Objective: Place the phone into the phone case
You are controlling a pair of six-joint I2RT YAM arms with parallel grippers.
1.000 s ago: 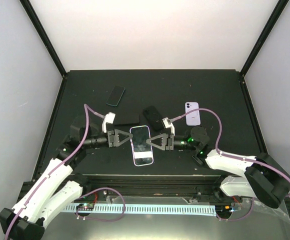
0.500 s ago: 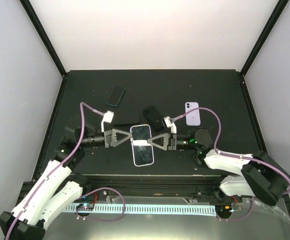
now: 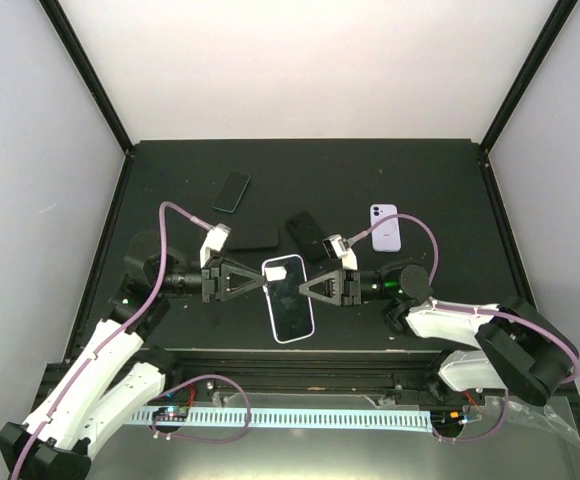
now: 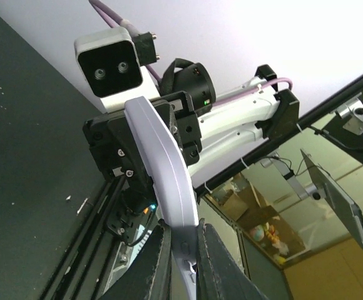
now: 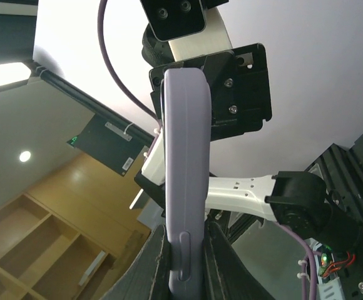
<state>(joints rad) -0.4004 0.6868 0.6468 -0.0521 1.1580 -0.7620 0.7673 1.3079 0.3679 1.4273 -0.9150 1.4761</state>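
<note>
A phone with a dark screen in a lilac case (image 3: 288, 298) is held off the table between both arms. My left gripper (image 3: 261, 283) is shut on its left edge, my right gripper (image 3: 303, 289) is shut on its right edge. In the left wrist view the lilac case edge (image 4: 163, 169) runs up from between my fingers (image 4: 154, 265). In the right wrist view the case edge (image 5: 184, 169) stands upright between my fingers (image 5: 222, 259), its side button showing. I cannot tell how fully the phone sits in the case.
On the black table lie a lilac phone face down (image 3: 385, 227), a teal-edged phone (image 3: 232, 191), a black case (image 3: 254, 237) and another black case (image 3: 305, 234). A black rail (image 3: 300, 357) runs along the near table edge.
The right gripper has kept hold of the cased phone and the left has closed on it. It has tilted slightly counterclockwise and shifted a little toward the near edge; the left arm has drawn back to the left.
</note>
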